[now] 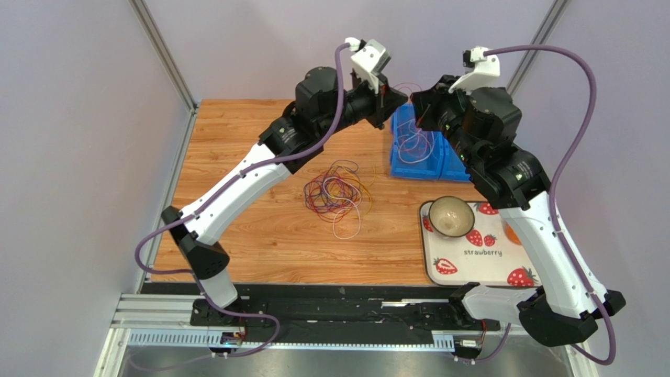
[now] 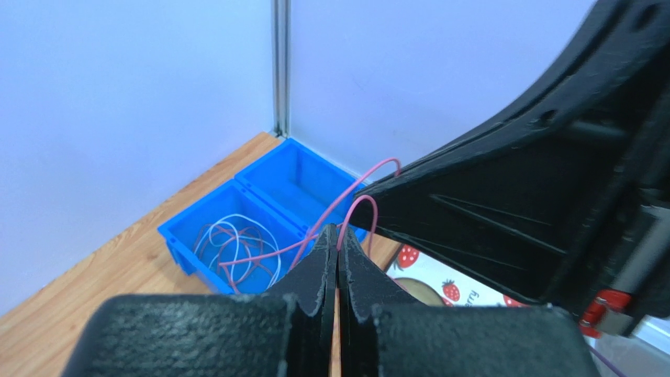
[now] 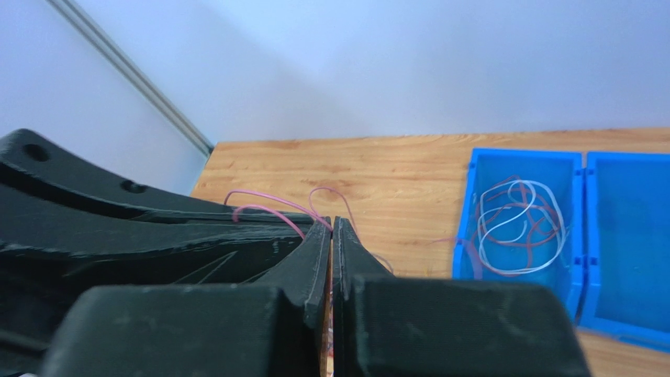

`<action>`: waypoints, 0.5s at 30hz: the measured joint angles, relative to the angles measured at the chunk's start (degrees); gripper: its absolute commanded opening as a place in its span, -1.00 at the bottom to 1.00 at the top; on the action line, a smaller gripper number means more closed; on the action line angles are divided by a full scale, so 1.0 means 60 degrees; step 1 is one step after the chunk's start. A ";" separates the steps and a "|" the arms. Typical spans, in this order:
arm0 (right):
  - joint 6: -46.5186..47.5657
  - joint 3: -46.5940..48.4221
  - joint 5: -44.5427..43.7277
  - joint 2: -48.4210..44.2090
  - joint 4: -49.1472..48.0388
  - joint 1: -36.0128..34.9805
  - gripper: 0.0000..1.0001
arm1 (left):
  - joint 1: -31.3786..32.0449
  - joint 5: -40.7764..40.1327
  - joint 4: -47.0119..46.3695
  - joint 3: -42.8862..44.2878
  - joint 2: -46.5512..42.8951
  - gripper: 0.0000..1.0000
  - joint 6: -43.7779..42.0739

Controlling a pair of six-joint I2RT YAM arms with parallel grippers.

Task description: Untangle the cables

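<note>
Seen from above, two robot arms reach up and toward each other over the far side of a wooden table (image 1: 236,133). Their tips almost meet in the air above the left edge of a blue two-compartment bin (image 1: 398,170).

The left gripper (image 2: 338,232) has its jaws pressed fully together, with no gap visible. A thin pink cable (image 2: 362,196) comes out at its fingertips, arches upward in two small loops, and trails down toward the bin. The right gripper (image 3: 331,222) is closed just as tightly, and the same pink loops end at its tip. Each pincer pinches this one strand. The two black finger sets sit just beside each other, and whether they touch cannot be told.

More coiled cables (image 3: 515,224), white and red, lie in the bin's left compartment. A loose cable bundle (image 1: 338,192) of red, purple, orange and white loops rests on the bare wood near the table's middle, well apart from both pincers.

The bin stands at the far right of the table, near a corner post of the enclosure, with pale walls close behind. A strawberry-print tray (image 1: 480,271) carrying a bowl (image 1: 450,216) takes up the near right corner. Open wood lies left of the bundle and between the bundle and the near edge.
</note>
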State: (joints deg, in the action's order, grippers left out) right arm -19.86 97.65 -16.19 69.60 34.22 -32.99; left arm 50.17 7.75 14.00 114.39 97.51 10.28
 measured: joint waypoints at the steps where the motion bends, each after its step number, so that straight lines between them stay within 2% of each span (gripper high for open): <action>1: 0.0091 0.0102 -0.0102 0.0000 0.0000 0.0047 -1.00 | 0.0004 0.0051 0.0080 0.0357 0.0251 -1.00 -0.0029; 8: 0.0474 0.0153 -0.0645 0.0124 -0.0018 0.0790 -1.00 | 0.0007 0.0244 0.0375 0.1942 0.2044 -1.00 -0.0109; 15: 0.0350 -0.0612 -0.0200 0.0656 -0.0109 0.2087 -1.00 | 0.0007 0.0175 0.0357 0.2973 0.3916 -1.00 -0.0117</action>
State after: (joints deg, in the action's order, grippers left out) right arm -17.76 93.97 -17.39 73.54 33.56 -20.47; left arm 50.22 8.80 16.14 132.22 121.01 9.58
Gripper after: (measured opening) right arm 0.008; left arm 0.009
